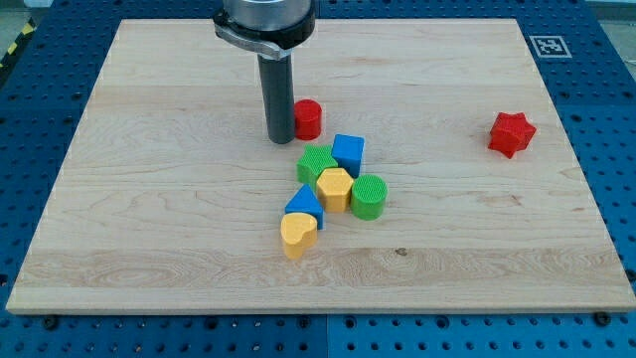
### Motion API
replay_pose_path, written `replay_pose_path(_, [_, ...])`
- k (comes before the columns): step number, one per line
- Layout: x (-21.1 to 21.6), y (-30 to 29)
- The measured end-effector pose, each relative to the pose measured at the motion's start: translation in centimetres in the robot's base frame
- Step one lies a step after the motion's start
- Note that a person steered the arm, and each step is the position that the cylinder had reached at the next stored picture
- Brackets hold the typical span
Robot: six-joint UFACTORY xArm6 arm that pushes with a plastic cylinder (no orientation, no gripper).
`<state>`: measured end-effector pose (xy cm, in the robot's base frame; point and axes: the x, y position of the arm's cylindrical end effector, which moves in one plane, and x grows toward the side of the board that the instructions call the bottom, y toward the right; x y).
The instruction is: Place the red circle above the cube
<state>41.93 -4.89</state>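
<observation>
The arm ends in a plain dark rod, so there is no pincer here to be spread or pressed together; nothing is pinched, and my tip (280, 139) simply rests on the wooden board (149, 219) a little above the frame's centre. The red circle (308, 118) sits just to the right of the tip, so near that the two look to be touching, though I cannot be sure of it. That placement makes sense to me: a rod can only shove, so it stands on the circle's left flank, the side from which a push would send it to the right. Below and slightly right of the circle lies the blue cube (348, 151), at the top of a tight cluster with the green block (316, 163), the yellow block (335, 188), the green cylinder (369, 196), the blue triangle (304, 205) and the yellow heart (297, 234). A red star (511, 133) stands well apart at the right of the frame. By my reckoning the circle is already higher than the cube but off to its left, so a short nudge rightward remains.
</observation>
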Motion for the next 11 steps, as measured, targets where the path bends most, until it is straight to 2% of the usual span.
replay_pose_path(2, [0.0, 0.0])
replay_pose_path(5, [-2.3, -0.6])
replay_pose_path(6, [-2.2, 2.0])
replay_pose_path(8, [-2.2, 2.3])
replay_pose_path(9, [-2.2, 4.8])
replay_pose_path(11, [-3.0, 4.8])
